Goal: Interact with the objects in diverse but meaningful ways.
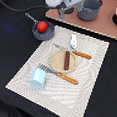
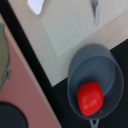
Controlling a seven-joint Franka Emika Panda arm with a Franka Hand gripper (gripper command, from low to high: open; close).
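The robot's grey gripper (image 1: 62,13) hangs above the pink board's (image 1: 97,24) near edge, jaw spread unreadable, holding nothing visible, while the glossy red tomato (image 1: 42,26) sits inside the grey long-handled saucepan (image 1: 44,33) beside the woven placemat (image 1: 93,72).

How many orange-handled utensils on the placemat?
2. A knife lies just beyond the plate; a fork lies on the plate's near side, beside the light-blue cup. None appear hidden.
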